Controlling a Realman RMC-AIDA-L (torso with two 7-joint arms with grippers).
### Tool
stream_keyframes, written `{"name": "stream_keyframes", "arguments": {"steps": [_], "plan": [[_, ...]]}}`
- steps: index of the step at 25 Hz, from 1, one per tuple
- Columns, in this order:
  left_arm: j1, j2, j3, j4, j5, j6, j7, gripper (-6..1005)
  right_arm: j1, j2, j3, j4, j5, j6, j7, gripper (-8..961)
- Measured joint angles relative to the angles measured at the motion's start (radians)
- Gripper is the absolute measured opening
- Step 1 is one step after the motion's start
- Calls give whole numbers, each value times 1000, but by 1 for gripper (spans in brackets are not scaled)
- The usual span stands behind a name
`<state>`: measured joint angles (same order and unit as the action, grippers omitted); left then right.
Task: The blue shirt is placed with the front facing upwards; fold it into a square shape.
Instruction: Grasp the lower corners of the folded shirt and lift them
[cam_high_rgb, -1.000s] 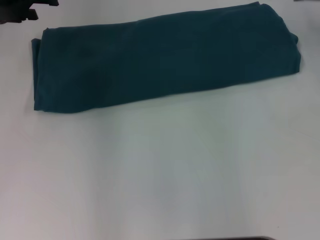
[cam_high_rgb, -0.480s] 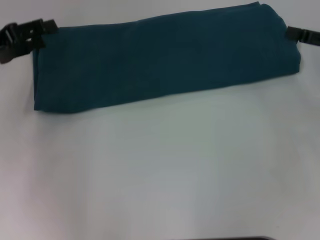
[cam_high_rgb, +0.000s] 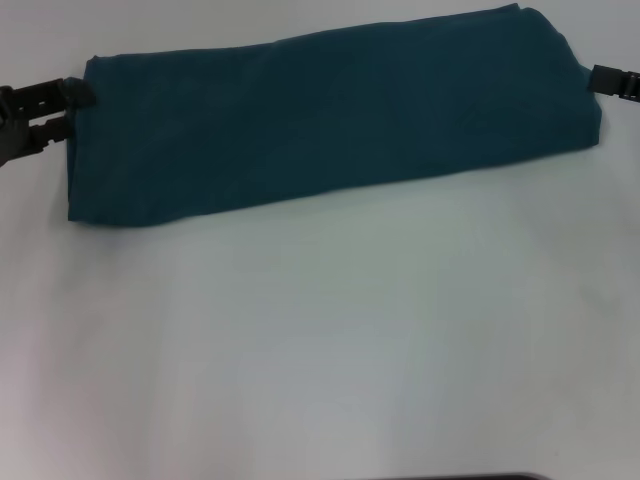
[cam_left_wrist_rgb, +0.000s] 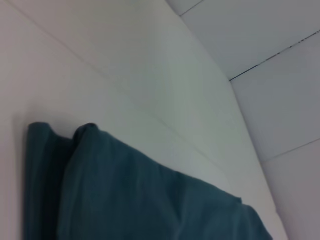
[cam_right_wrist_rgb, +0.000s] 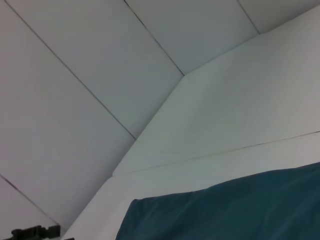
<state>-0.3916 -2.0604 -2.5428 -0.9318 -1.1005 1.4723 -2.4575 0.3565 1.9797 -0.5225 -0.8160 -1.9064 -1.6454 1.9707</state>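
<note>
Two black grippers flank one long band of folded cloth. From the head camera, the blue shirt (cam_high_rgb: 330, 115) lies on a white table (cam_high_rgb: 320, 340), folded into a wide strip across the far part of the surface, its right end set a little farther back than its left. No lettering shows on the side facing up. The left gripper (cam_high_rgb: 62, 108) is at the shirt's left end, its two fingers spread apart with pale table visible between them; the upper fingertip hovers above the shirt near its far left corner, while the lower one sits just beside the edge. The right gripper (cam_high_rgb: 600, 80) is at the shirt's right end, reaching in from the side and held well above the fabric; only a short stub of it shows, and I cannot tell whether its fingers are apart or together.

From the left wrist camera, the blue shirt (cam_left_wrist_rgb: 140, 195) fills the lower part of the picture. Its end shows two rounded layers of fold side by side, resting on the white table (cam_left_wrist_rgb: 100, 60), with pale floor tiles (cam_left_wrist_rgb: 270, 40) beyond the table edge.

From the right wrist camera, the blue shirt (cam_right_wrist_rgb: 225, 210) shows as a smooth dark sheet on the table (cam_right_wrist_rgb: 240, 115). Past the shirt's far end, the left gripper (cam_right_wrist_rgb: 37, 233) appears small and dark, with floor tiles (cam_right_wrist_rgb: 75, 75) behind.
</note>
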Motion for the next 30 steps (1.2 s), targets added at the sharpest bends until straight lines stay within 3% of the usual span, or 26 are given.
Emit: {"name": "stream_keyframes", "arguments": {"steps": [7, 14, 20, 30], "plan": [[6, 28, -1, 18, 87, 4, -50, 705, -2, -11, -2, 0, 0, -1, 66, 925], [35, 20, -3, 23, 100, -18, -78, 704, -14, -12, 1, 5, -25, 2, 63, 924], [-16, 41, 6, 31, 217, -26, -123, 704, -1, -25, 4, 8, -112, 25, 72, 923], [-56, 31, 10, 64, 264, -56, -125, 703, 1, -25, 12, 9, -111, 27, 65, 923]]}}
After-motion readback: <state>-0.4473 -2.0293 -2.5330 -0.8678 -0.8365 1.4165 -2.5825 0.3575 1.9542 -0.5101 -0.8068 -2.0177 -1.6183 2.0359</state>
